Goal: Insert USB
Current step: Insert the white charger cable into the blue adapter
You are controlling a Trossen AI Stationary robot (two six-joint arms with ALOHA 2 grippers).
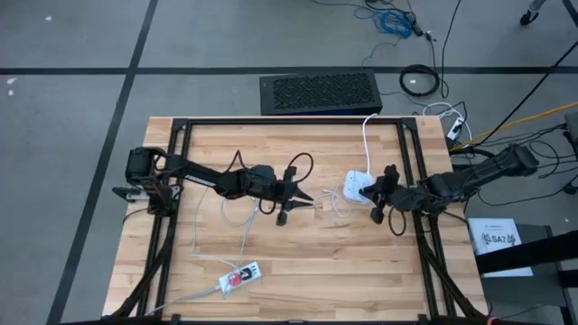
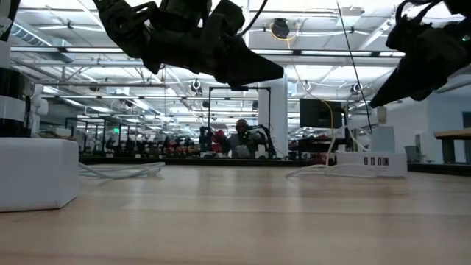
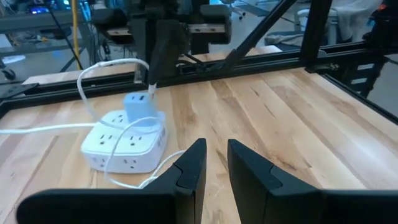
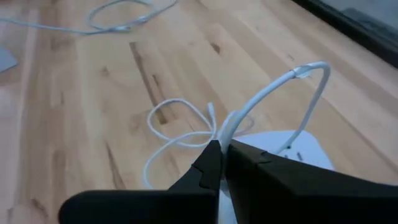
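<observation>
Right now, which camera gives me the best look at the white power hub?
The left wrist view: the white power hub sits unobstructed, showing its outlets and a pale blue adapter on top. The high view shows it small beside the right gripper. The low view shows only one side, far off. The right wrist view mostly hides it.

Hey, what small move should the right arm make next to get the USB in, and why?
Probably ease the right pincer down toward the hub. It is shut on the white cable just above the hub, and the plug does not look seated yet; the left pincer waits nearby.
</observation>
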